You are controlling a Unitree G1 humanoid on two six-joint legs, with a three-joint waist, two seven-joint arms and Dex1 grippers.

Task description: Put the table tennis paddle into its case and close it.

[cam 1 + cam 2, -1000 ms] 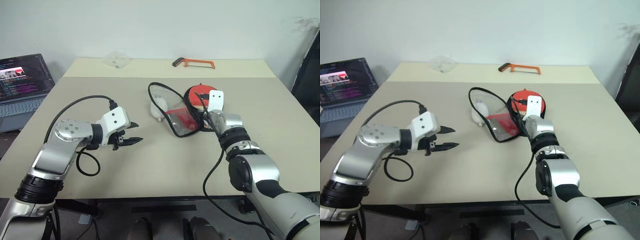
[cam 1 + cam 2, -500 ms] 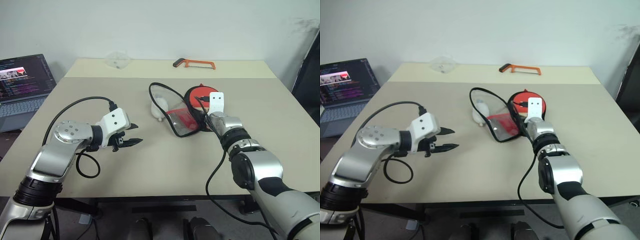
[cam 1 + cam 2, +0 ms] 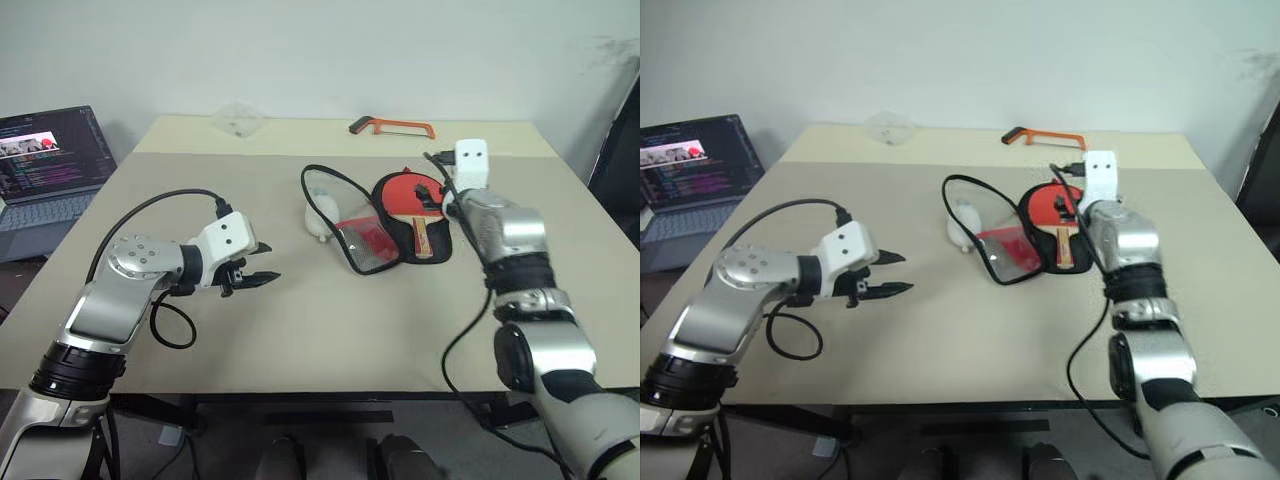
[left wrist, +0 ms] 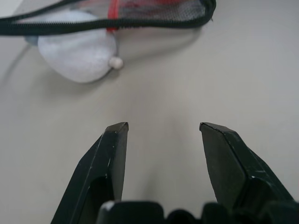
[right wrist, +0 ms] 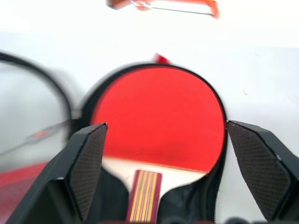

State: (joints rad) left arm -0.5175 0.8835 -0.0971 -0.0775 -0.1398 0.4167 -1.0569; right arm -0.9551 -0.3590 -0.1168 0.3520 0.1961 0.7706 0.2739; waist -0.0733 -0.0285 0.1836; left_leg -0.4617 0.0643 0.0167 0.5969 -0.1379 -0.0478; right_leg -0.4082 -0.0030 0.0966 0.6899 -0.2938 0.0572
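We see the table tennis paddle (image 5: 159, 116) lying in the open case (image 3: 405, 215), so our right gripper (image 5: 163, 163) hovers wide and empty above it while our left gripper (image 4: 163, 154), half open, waits nearer left to close the flap.

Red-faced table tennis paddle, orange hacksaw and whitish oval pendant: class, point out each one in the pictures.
Red-faced table tennis paddle (image 5: 161, 114): right wrist view, round rubber face.
Orange hacksaw (image 3: 392, 126): left eye view, frame.
Whitish oval pendant (image 4: 77, 49): left wrist view, oval body.

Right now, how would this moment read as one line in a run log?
paddle: lying in open case | right gripper: open, above paddle | left gripper: open, empty | case lid: unzipped, not closed
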